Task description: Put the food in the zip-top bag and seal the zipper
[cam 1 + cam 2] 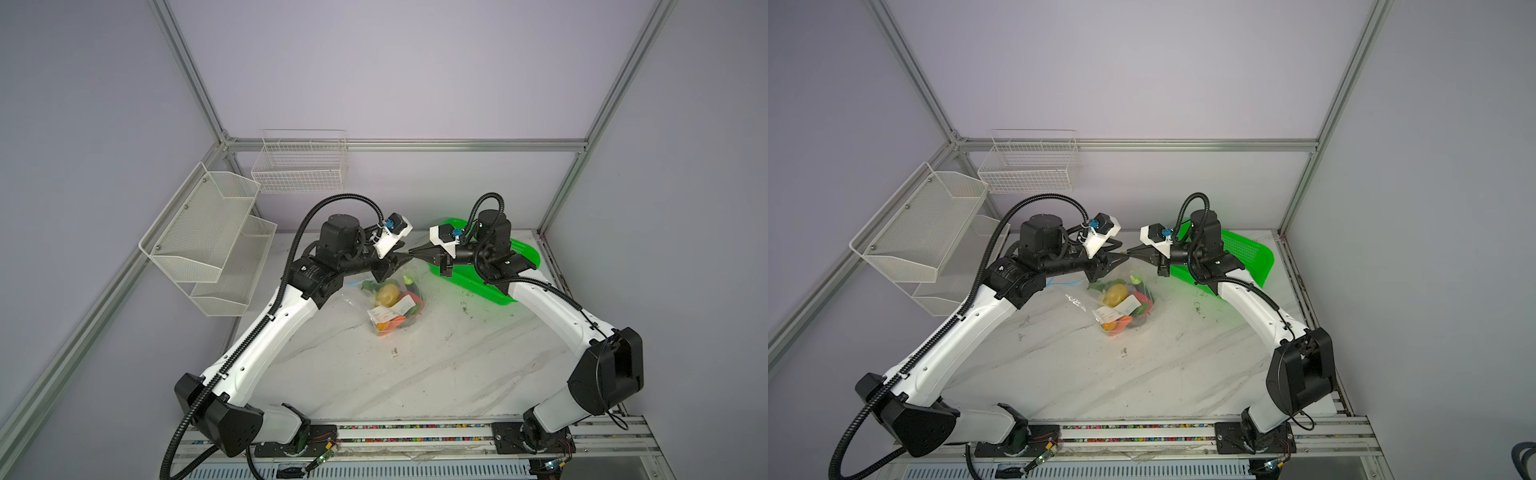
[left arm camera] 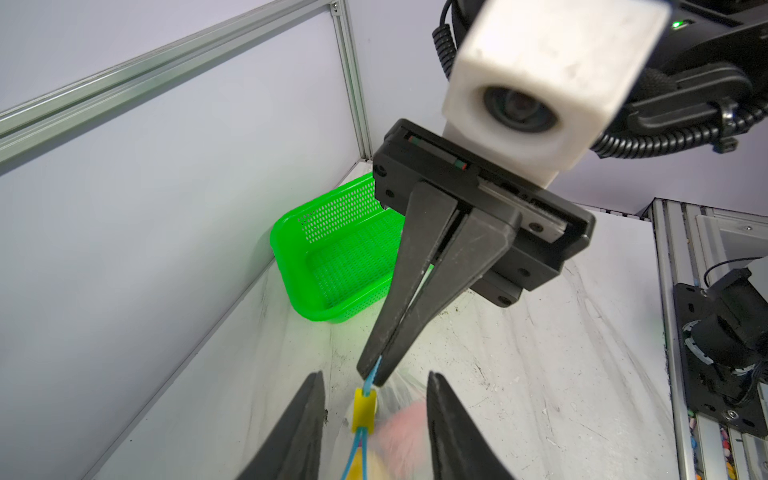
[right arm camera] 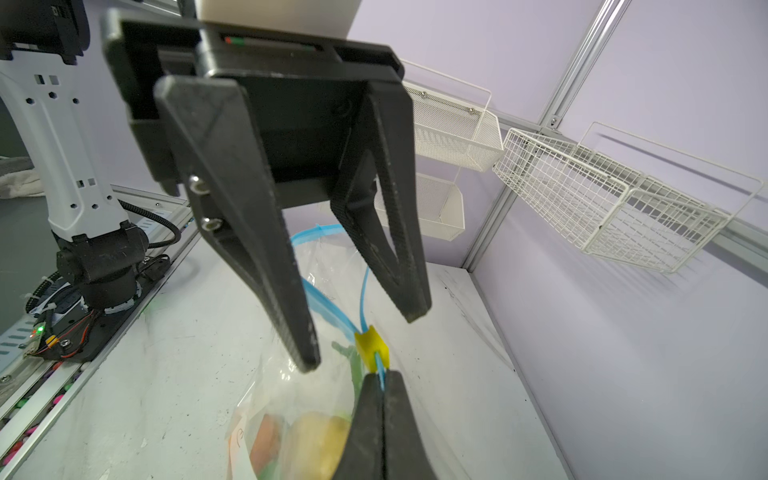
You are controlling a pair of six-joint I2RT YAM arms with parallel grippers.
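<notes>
While the right gripper (image 2: 371, 371) is clenched on the thin light-blue zipper (image 3: 362, 291) strip, right beside its small yellow slider (image 3: 371, 347) tab, the left gripper (image 3: 362, 340) faces it tip to tip. The left gripper's black fingers (image 2: 305, 419) are spread, one on each side of that slider, and as far as I can see from the wrist views they are not pressing it.

The two meet above the back middle of the white marble-patterned tabletop (image 1: 436, 374). From the pinched edge the clear, crinkly plastic zip-top bag (image 1: 353, 298) hangs down, its lower part resting on the table between the two arms. Beyond the slider, on the left arm's side, the two blue tracks part, so the mouth is unsealed there.

Inside the bag lies the food (image 1: 386, 294): small toy pieces, with a yellow one on top and red, green and orange ones under a white rectangular label (image 1: 399, 309). A bright green perforated plastic basket (image 1: 490, 286) sits just behind the right arm's wrist, at the table's back right, apart from the bag.
</notes>
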